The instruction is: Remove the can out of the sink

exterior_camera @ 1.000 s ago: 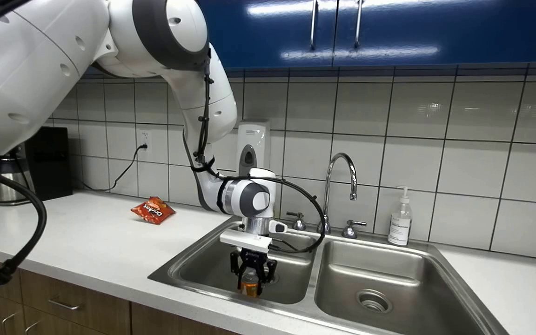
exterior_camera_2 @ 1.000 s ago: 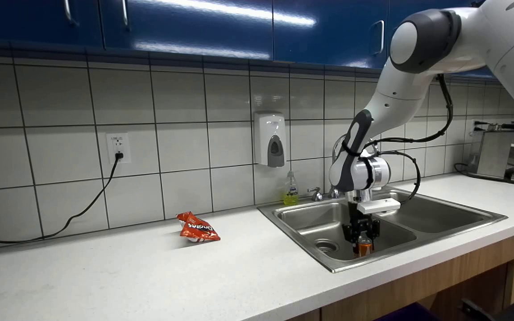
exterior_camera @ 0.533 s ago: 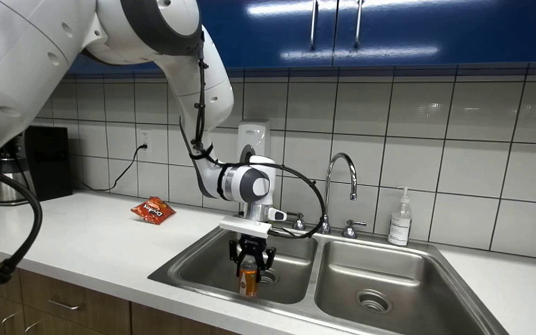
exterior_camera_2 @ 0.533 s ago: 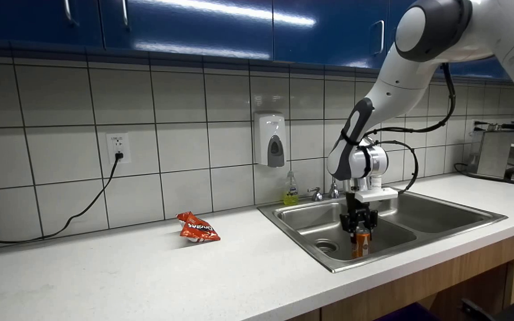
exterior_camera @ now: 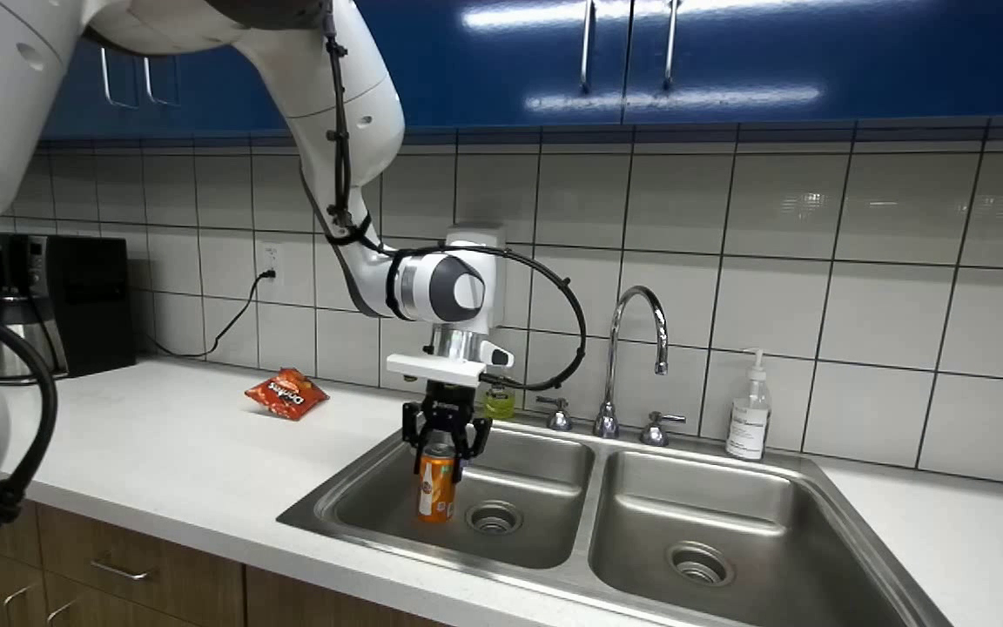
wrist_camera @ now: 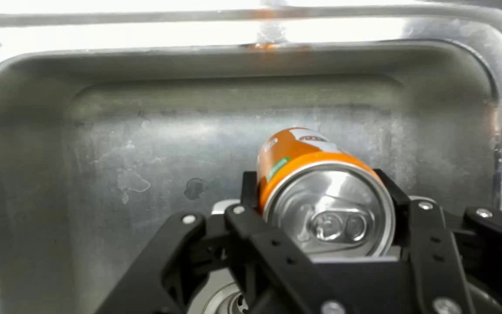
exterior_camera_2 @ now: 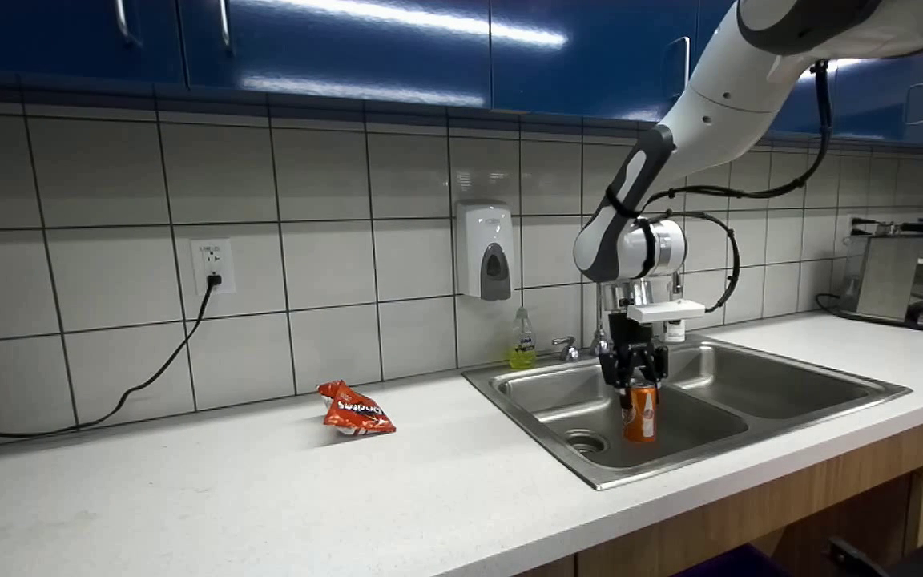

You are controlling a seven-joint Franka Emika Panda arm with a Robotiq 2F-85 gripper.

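The orange can (exterior_camera: 436, 496) has a silver top and is held about upright over the basin beside the drain; it also shows in an exterior view (exterior_camera_2: 640, 421) and the wrist view (wrist_camera: 312, 152). My black gripper (exterior_camera: 439, 466) is shut on the can's upper part, with one finger on each side, also seen in an exterior view (exterior_camera_2: 640, 389) and the wrist view (wrist_camera: 320, 192). The can hangs inside the steel sink (exterior_camera: 587, 522), above the basin floor. The sink also shows in an exterior view (exterior_camera_2: 694, 418) and the wrist view (wrist_camera: 124, 152).
A red Doritos bag (exterior_camera: 286, 394) lies on the white counter (exterior_camera: 171, 435) beside the sink. A tall faucet (exterior_camera: 612, 374), its handles and a sanitizer bottle (exterior_camera: 748, 414) stand behind the sink. A yellow soap bottle (exterior_camera_2: 522, 344) stands near the back wall.
My gripper has risen with the can in it and moved a little toward the left side of the sink. More of the can shows above the front rim.
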